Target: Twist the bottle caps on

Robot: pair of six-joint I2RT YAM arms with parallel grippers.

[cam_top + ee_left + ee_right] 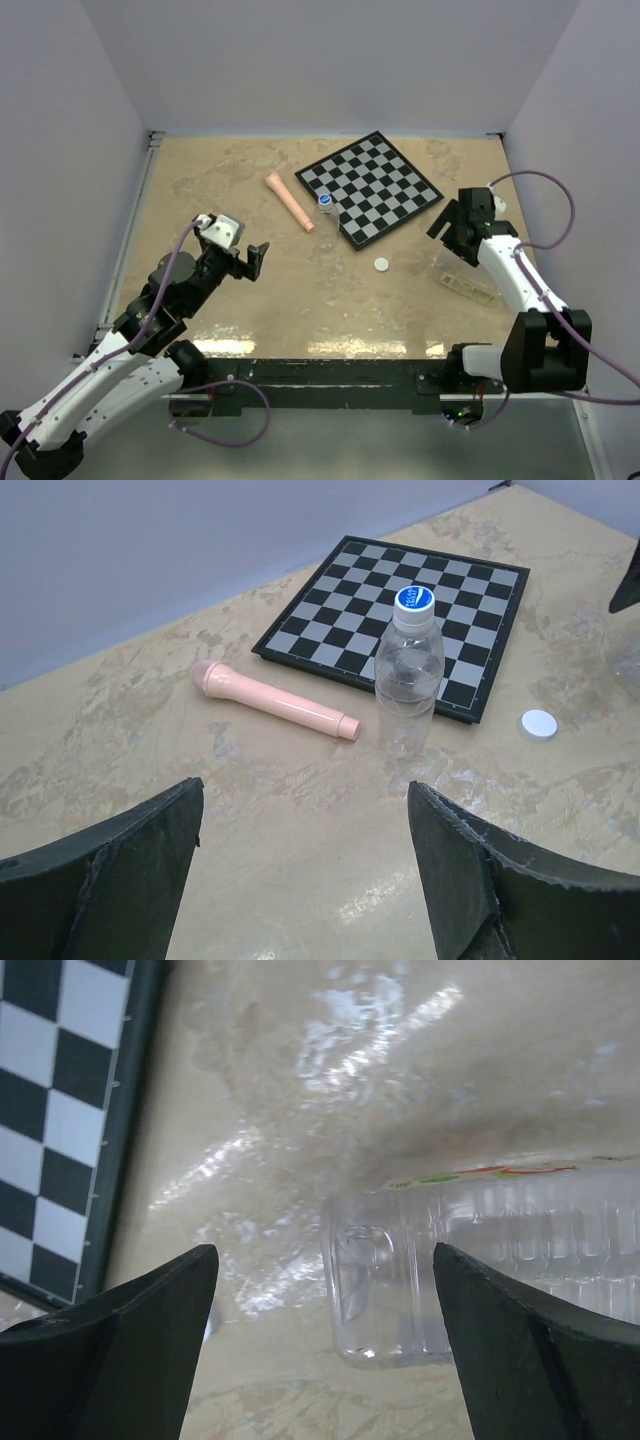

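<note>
A small clear bottle (pixel 326 212) stands upright by the chessboard's near-left edge, with the blue cap (pixel 414 599) on its neck. The white cap (pixel 382 264) lies loose on the table in front of the board. The larger clear bottle (pixel 466 281) with a yellowish label lies on its side at the right. My right gripper (pixel 452 238) hovers over one end of it, jaws wide open; that end (pixel 400 1280) sits between the fingers, nearer the right one, and is not gripped. My left gripper (pixel 248 262) is open and empty over bare table, short of the small bottle (pixel 408 675).
A black-and-white chessboard (pixel 372 187) lies at the back centre. A pink tapered stick (pixel 289 201) rests to the left of the small bottle. White walls enclose the table on three sides.
</note>
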